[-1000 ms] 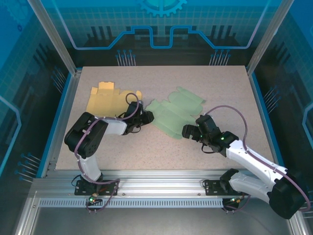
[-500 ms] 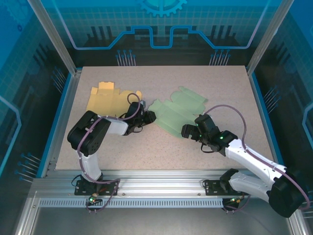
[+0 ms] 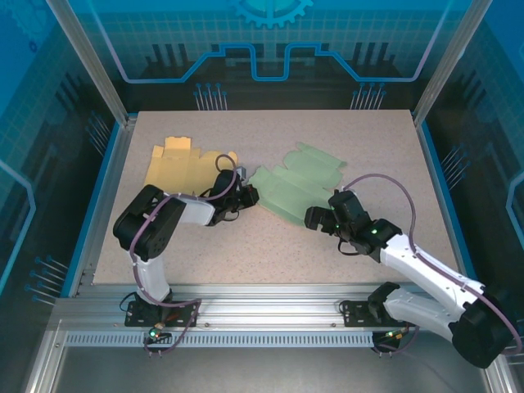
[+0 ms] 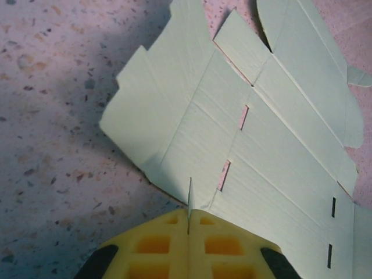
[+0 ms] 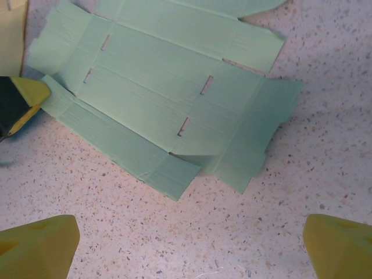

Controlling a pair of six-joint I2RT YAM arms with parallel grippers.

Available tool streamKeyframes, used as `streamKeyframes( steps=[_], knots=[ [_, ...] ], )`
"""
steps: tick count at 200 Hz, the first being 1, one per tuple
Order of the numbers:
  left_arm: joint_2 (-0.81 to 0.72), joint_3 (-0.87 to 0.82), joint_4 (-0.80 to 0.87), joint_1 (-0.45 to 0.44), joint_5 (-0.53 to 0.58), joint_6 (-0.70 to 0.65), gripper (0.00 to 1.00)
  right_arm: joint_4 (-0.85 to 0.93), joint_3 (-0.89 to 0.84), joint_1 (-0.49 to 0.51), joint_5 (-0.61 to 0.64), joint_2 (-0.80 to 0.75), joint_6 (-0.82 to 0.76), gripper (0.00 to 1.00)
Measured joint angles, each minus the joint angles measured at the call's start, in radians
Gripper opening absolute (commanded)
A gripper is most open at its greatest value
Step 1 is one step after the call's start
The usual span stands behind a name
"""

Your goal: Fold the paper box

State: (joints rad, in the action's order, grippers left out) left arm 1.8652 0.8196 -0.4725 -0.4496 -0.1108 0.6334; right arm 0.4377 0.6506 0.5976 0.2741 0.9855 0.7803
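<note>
item: green box blank (image 3: 295,184) — flat and unfolded in the middle of the worktop (image 3: 368,131), long panels running slantwise left to right.
left gripper (image 3: 248,196): jaws pinched together on the blank's left-end flap edge (a thin sliver of card shows between the pads).
right gripper (image 3: 313,218): jaws wide apart, empty, just off the blank's near edge — judged the nearer arm for folding that side.
</note>
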Motion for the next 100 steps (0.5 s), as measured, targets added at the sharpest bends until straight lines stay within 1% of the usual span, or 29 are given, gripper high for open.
streamKeyframes(
  steps=[23, 50, 61, 77, 100],
  knots=[
    [-0.039, 0.024, 0.053, 0.000, 0.000, -0.086, 0.00, 0.005, 0.035, 0.000, 0.004, -0.016, -0.067, 1.00],
    [-0.163, 0.074, 0.145, 0.000, -0.025, -0.243, 0.00, 0.006, 0.114, 0.000, 0.003, -0.017, -0.185, 1.00],
    [-0.224, 0.109, 0.188, 0.000, -0.043, -0.322, 0.00, 0.003, 0.150, 0.000, -0.006, -0.019, -0.246, 0.96],
    [-0.322, 0.167, 0.253, 0.000, -0.078, -0.444, 0.00, 0.002, 0.206, 0.000, -0.033, -0.027, -0.324, 0.88],
    [-0.443, 0.248, 0.342, 0.000, -0.129, -0.627, 0.00, 0.006, 0.325, 0.000, -0.092, -0.035, -0.451, 0.89]
  ],
)
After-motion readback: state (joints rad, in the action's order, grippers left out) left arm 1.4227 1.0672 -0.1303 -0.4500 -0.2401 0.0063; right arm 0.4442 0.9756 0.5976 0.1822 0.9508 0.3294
